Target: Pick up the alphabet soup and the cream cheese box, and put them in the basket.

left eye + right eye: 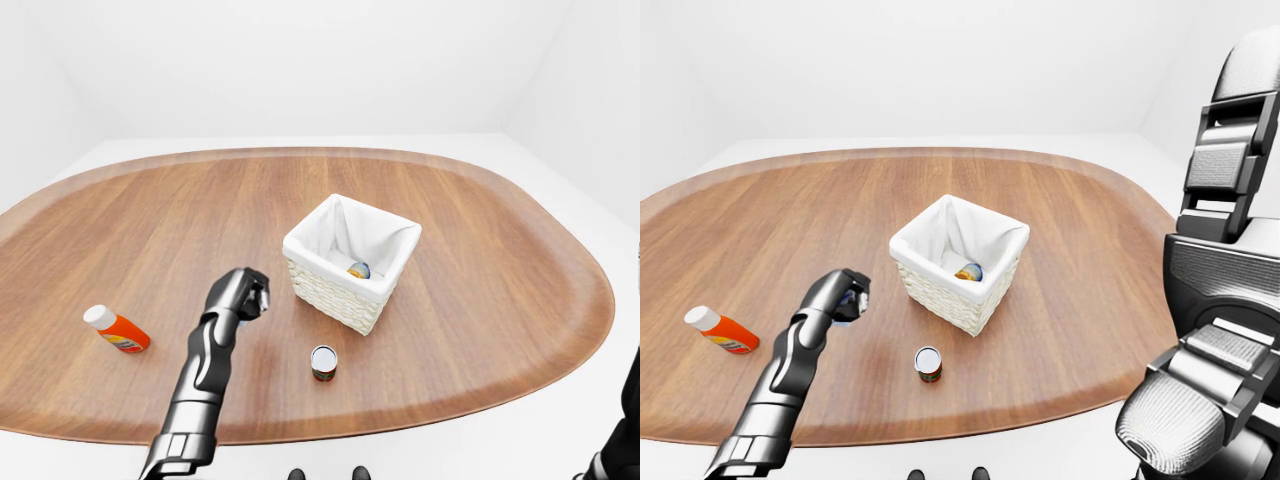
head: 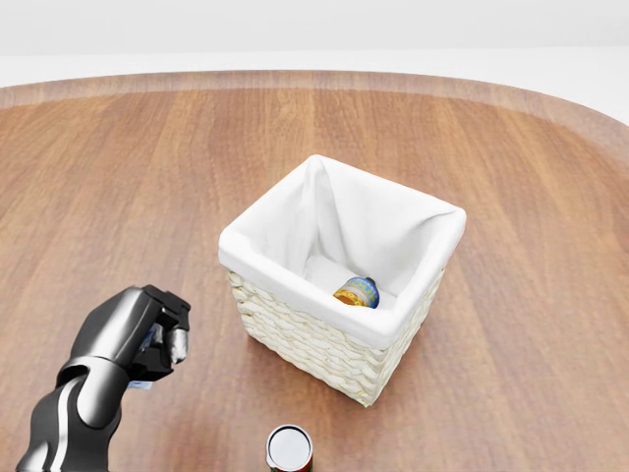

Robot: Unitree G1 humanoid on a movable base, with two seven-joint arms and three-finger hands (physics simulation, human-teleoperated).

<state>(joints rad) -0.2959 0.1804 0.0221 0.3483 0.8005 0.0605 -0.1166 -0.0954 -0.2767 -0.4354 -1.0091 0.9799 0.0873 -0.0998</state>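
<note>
Left hand at lower left of the head view, glossy dark fingers curled together around something small and pale with a hint of blue; likely the cream cheese box, though too little shows to be sure; held above the table, to the left of the basket and near its lower-left wall. Right hand not clearly visible; only bulky grey and black arm segments at the right edge of the right-eye view, so cannot tell whether its fingers are apart or together.

Basket to the right of and slightly above the left hand in the head view; square, woven of pale wicker, lined with soft white cloth folded over the rim, open at the top; inside, near the lower right of the lining, a small rounded object in blue and yellow, lying on its side; possibly the alphabet soup, though too small to read.

Coming move, by judgement: carrying the closed left hand rightward and up over the near rim, then releasing; left hand plainly the nearer one.

Lower centre of the head view, just below the basket: a small upright can with a shiny lid and dark red side. Far left of the left-eye view: an orange bottle with a white cap, lying on its side, long axis running upper left to lower right; smooth brown wood grain under all.
</note>
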